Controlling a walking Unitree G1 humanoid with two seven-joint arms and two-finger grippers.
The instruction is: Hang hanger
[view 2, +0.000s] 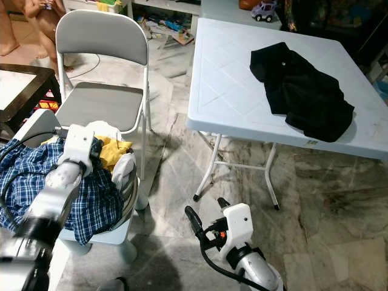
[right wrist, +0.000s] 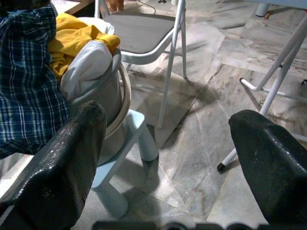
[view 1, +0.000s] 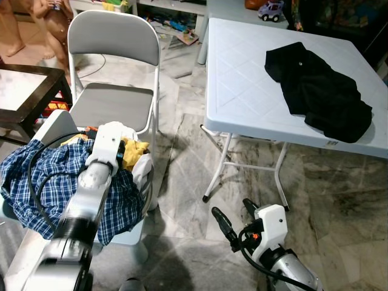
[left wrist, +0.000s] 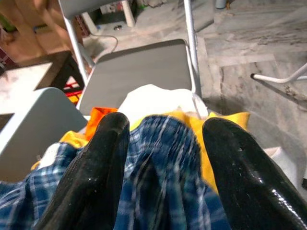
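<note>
step in hand: early reach. left claw (left wrist: 158,158), fingers apart, sits over the laundry pile at lower left of the head views, straddling a fold of plaid shirt (view 1: 57,182) without closing on it. right claw (view 1: 233,218), fingers spread wide and empty, hangs low at bottom centre above the floor (view 1: 315,182).

task's thing: no hanger can be made out; it may lie buried in the pile, but that cannot be told.

next move, as judged: find the hanger among the clothes, close on a rigid part of it, lift clear without dragging cloth.

materials and shapes:
- plaid shirt: blue-and-white checked cotton, limp, rumpled.
- yellow cloth (right wrist: 76,36): soft, bunched; an orange scrap beside it.
- white cloth (right wrist: 88,64): smooth, draped over the basket rim (right wrist: 122,91).
- stool (right wrist: 129,143): pale plastic, round legs, under the basket.
- chair (view 1: 112,73): grey folding, tubular metal frame, flat padded seat, upper left.
- table (view 1: 242,91): white moulded plastic, diamond-embossed top, folding metal legs, upper right.
- black garment (view 1: 318,91): dark, matte, crumpled on the table.
- floor: veined marble tile, glossy.
</note>
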